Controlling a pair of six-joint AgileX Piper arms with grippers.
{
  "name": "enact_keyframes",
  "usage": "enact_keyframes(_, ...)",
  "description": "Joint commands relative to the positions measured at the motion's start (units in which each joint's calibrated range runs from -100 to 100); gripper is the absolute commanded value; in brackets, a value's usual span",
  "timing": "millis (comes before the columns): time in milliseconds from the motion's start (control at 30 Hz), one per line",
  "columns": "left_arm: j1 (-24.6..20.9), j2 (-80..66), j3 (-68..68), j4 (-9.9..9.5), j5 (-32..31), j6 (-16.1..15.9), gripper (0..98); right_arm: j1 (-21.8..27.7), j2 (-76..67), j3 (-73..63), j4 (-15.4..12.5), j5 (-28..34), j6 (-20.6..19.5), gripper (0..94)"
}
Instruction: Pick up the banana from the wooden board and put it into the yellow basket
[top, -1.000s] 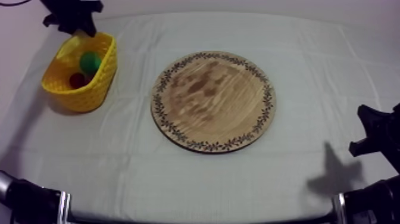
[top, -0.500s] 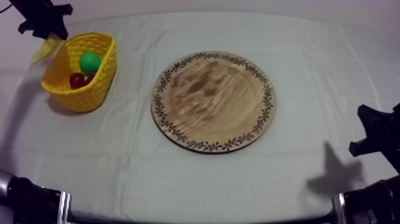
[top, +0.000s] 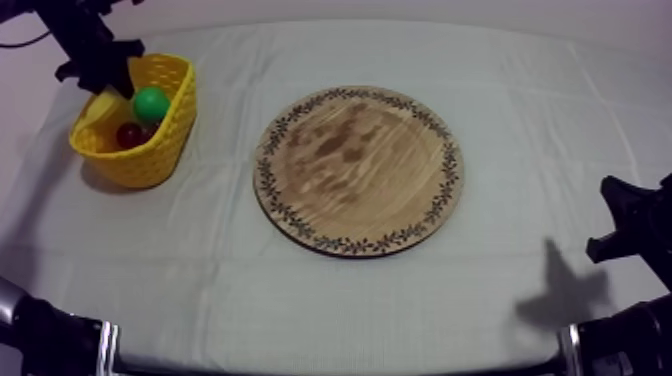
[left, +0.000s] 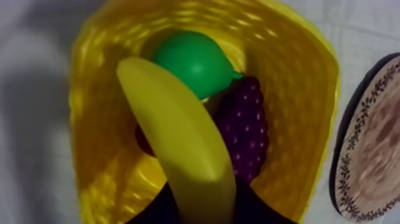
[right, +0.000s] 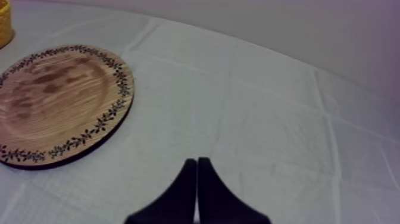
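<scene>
**Left jaws:** over the yellow basket (top: 165, 140) at the far left of the table (top: 300, 300), closed on 1 end of the banana (left: 178, 137). In the left wrist view, only dark slivers of them show on either side of that end.

**Banana:** its long axis runs from the jaws out across the inside of the basket, with the free tip beside the pear (left: 193, 59). It covers part of the pear, part of the bunch of grapes (left: 245, 128) and most of the small red fruit (left: 141, 142). Whether it touches them cannot be told. In the top view the jaws hide only the held end of it.

**Round wooden board** (top: 358, 170)**:** mid-table, well apart from the basket.

**Right jaws:** low at the table's right, pressed together on nothing as 1 narrow wedge.
</scene>
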Motion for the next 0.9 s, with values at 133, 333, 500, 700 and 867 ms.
enact_keyframes(133, 0.65, 5.0, -1.26, -0.23, -0.66, 1.32, 24.3, 0.0, 0.0, 0.05, -0.02, -0.03, 0.01, 0.2)
enact_keyframes(333, 0.79, 8.3, -3.52, -0.68, -0.75, 3.96, 50.7, 0.0, 0.0, 0.05, -0.02, -0.03, 0.03, 0.2)
enact_keyframes(500, 1.15, 8.39, -3.75, -1.62, -0.81, 4.41, 68.6, 0.0, 0.0, 0.05, -0.02, -0.03, 0.03, 0.2)
enact_keyframes(700, 2.35, 5.96, -1.98, -4.74, -0.17, 4.16, 88.7, 0.0, 0.0, 0.05, -0.02, -0.03, 0.03, 0.2)
enact_keyframes(867, 2.75, 2.13, -0.09, -5.73, -1.09, 4.08, 94.3, 0.0, 0.0, 0.05, -0.02, -0.03, 0.01, 0.2)
